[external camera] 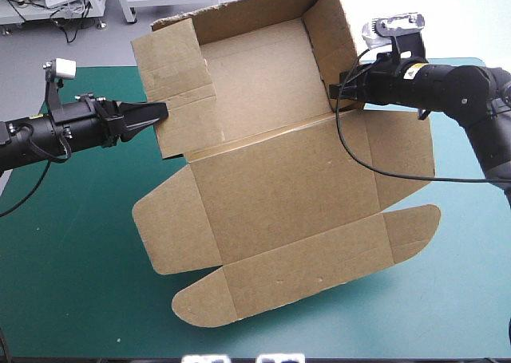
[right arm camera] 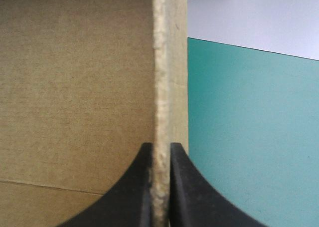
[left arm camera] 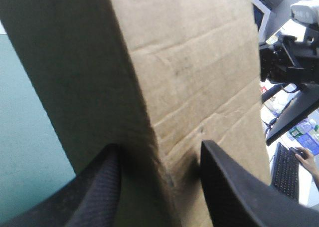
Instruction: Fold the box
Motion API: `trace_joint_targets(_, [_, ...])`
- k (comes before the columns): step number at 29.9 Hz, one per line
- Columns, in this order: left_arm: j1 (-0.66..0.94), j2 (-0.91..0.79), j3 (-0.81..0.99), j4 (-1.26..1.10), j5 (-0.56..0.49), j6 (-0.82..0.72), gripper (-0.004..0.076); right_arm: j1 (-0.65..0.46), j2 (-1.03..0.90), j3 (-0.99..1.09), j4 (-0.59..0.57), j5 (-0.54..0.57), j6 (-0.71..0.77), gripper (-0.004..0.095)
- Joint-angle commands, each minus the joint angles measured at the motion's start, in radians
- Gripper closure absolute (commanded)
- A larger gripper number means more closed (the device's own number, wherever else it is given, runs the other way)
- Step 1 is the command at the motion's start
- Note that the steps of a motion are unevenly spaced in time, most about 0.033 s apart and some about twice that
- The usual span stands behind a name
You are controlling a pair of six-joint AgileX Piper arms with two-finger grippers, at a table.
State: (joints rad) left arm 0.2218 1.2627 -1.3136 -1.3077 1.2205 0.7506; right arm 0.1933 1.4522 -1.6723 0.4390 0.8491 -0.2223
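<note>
The brown box (external camera: 295,187) is held up, partly formed, above the teal-green cover, its far half a tray with raised walls and its near half flat with rounded flaps. My left gripper (external camera: 164,109) is at the tray's left wall. In the left wrist view its fingers (left arm camera: 159,146) stand apart, open, with the bent wall (left arm camera: 199,62) between them. My right gripper (external camera: 339,88) holds the tray's right wall. In the right wrist view it is (right arm camera: 160,146) shut on the box, with the board's edge (right arm camera: 159,62) running straight out from between the fingers.
Bare teal-green cover (external camera: 80,243) lies left of and in front of the box, and more (right arm camera: 249,137) shows beside the right gripper. The box's rounded front flap (external camera: 200,303) reaches close to the table's near edge.
</note>
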Motion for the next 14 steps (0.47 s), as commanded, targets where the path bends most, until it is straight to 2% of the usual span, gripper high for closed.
trace_joint_targets(1, [-0.006, -0.027, -0.026, -0.049, -0.051, -0.003, 0.0364, 0.026, -0.036, -0.031, 0.055, -0.078, 0.007, 0.0906])
trace_joint_targets(4, [-0.006, -0.027, -0.026, -0.039, -0.084, -0.033, 0.0368, 0.074, -0.036, -0.031, 0.044, -0.097, 0.023, 0.0906])
trace_joint_targets(9, [-0.006, -0.027, -0.026, -0.030, -0.078, -0.034, 0.0368, 0.160, -0.036, -0.031, -0.058, -0.143, 0.110, 0.0906])
trace_joint_targets(14, [-0.006, -0.027, -0.026, 0.032, -0.127, -0.061, 0.0399, 0.236, -0.036, -0.031, -0.117, -0.152, 0.169, 0.0906])
